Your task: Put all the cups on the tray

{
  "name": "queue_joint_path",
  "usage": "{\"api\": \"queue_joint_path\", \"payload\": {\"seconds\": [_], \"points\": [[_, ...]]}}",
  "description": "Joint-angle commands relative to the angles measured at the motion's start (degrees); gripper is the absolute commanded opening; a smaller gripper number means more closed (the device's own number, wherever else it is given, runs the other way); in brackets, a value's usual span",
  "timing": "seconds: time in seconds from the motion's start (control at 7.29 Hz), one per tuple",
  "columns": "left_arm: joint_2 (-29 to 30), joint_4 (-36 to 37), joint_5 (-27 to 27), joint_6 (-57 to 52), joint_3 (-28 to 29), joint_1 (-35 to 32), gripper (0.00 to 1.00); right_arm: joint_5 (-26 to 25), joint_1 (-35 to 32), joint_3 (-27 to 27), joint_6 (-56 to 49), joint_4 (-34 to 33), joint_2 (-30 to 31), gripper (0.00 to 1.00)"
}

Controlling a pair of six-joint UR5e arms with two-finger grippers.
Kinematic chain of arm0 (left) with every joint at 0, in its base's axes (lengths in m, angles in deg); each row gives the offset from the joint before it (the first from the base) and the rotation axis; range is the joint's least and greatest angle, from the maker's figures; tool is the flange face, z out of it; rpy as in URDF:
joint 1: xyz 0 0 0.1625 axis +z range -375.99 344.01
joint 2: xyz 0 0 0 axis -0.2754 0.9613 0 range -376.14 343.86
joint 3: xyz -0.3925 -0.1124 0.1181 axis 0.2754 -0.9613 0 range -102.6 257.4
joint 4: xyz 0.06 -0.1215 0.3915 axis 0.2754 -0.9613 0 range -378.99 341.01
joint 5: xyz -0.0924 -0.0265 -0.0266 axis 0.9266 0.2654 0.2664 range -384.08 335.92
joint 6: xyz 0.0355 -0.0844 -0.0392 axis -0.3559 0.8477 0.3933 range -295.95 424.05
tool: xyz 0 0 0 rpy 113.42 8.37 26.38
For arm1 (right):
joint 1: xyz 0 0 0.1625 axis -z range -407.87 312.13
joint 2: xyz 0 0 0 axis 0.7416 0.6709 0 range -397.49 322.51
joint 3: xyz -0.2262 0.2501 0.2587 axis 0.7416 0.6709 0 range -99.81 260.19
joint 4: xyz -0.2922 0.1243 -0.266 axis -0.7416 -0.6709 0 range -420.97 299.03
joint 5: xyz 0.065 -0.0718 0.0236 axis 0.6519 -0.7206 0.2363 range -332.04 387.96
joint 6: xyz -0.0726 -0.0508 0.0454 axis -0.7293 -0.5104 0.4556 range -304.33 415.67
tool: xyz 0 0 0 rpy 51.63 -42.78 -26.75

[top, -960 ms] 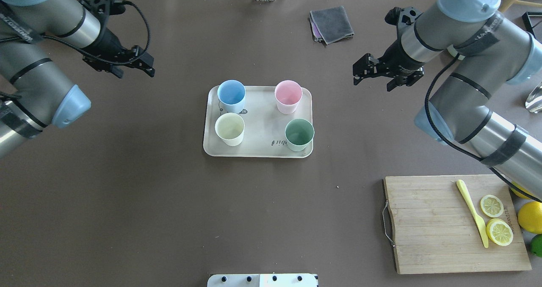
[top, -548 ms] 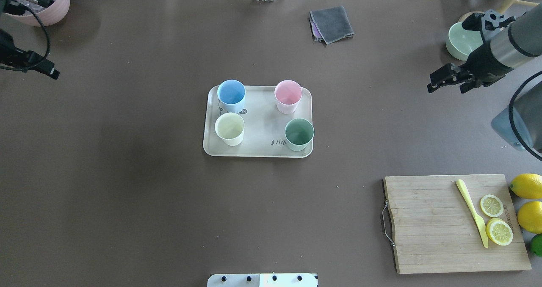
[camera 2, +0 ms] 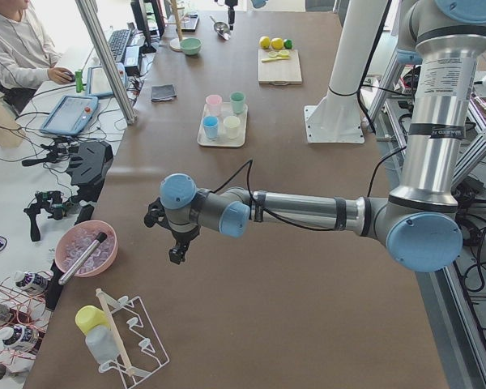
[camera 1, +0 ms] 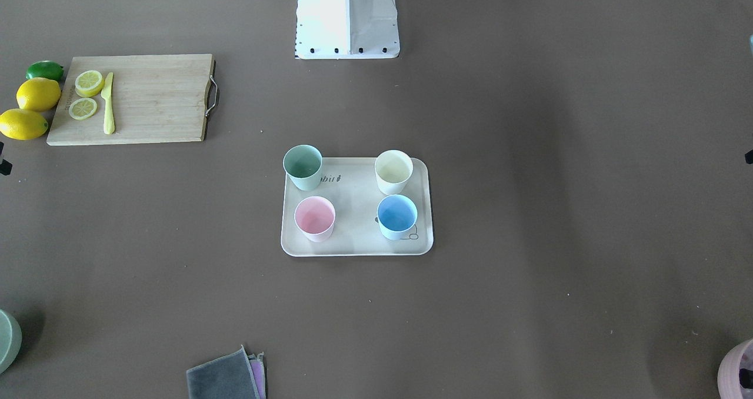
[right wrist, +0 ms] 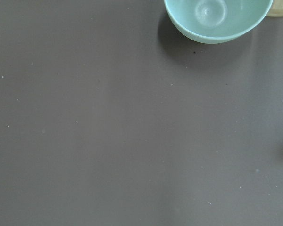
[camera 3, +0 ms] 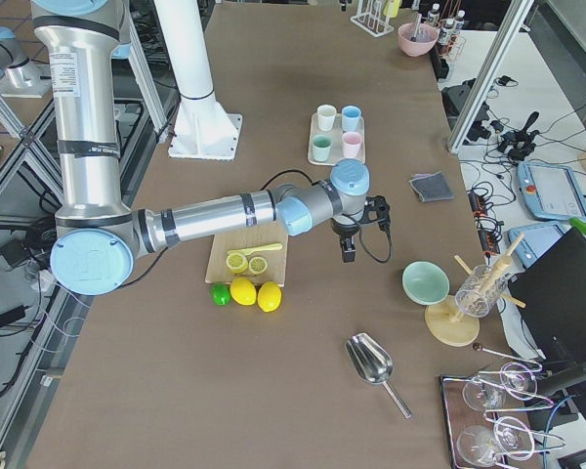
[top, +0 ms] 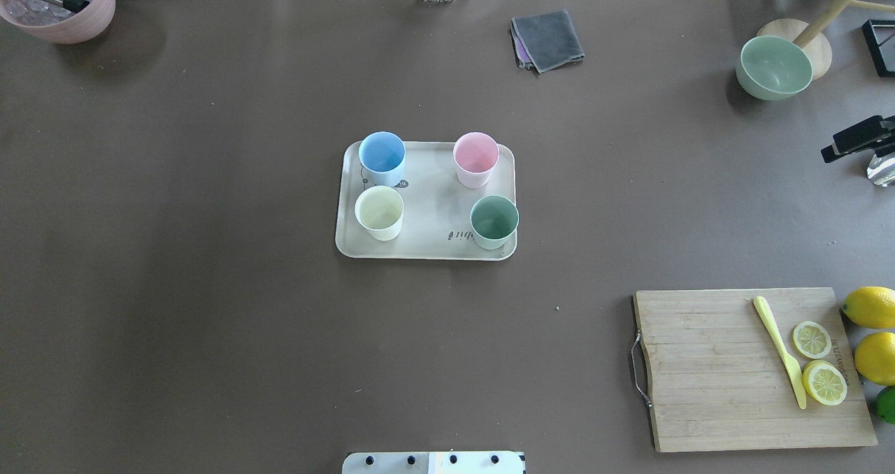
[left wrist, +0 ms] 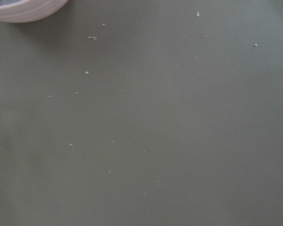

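Left fingers [camera 2: 177, 251]: well above the bare desk [top: 210, 285] at the robot's left end, beside the pink bowl [top: 59, 5]. Seen clearly from the side only, so I cannot tell whether they are apart or together. Nothing seen in them.
Right fingers [top: 856, 138]: at the opposite end, cut by the edge of the overhead view, near the green bowl [top: 774, 67]. These are apart. Nothing seen in them.
Both wrist cameras show only desk and a bowl rim. I read this as arms standing off, well apart from the work, because nothing is left to carry.

Cutting board [top: 706, 369]: near right corner, with knife and lemon slices. No part in the task.

Tray [top: 433, 198]: mid-desk, flat, long side across.

Cups, all upright, mouths up, on the tray:
- blue cup [top: 382, 158], far left corner
- pink cup [top: 475, 158], far right corner
- cream cup [top: 379, 212], near left
- green cup [top: 494, 221], near right, close to the rim, part over the lettering

One per corner, none touching. The spacing likely gave the fingers room to let go without knocking a neighbour. Task looks complete.
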Motion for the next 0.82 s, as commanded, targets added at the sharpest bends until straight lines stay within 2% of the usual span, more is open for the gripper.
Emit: {"api": "queue_joint_path", "payload": {"seconds": [0.0,0.27,0.69], "points": [[-2.17,0.1,-0.94,-1.73,0.1,-1.06,0.98,0.09,-2.06,-0.23,-3.11,-2.28,0.44,1.0],[-1.91,0.28,-1.29,3.34,-0.08,-1.06,0.98,0.01,-2.95,-0.24,-5.68,-4.32,0.44,1.0],[-0.94,2.46,-0.95,3.72,-0.43,-1.06,0.98,0.01,-2.6,-0.15,-5.68,-4.41,0.35,1.0]]}}
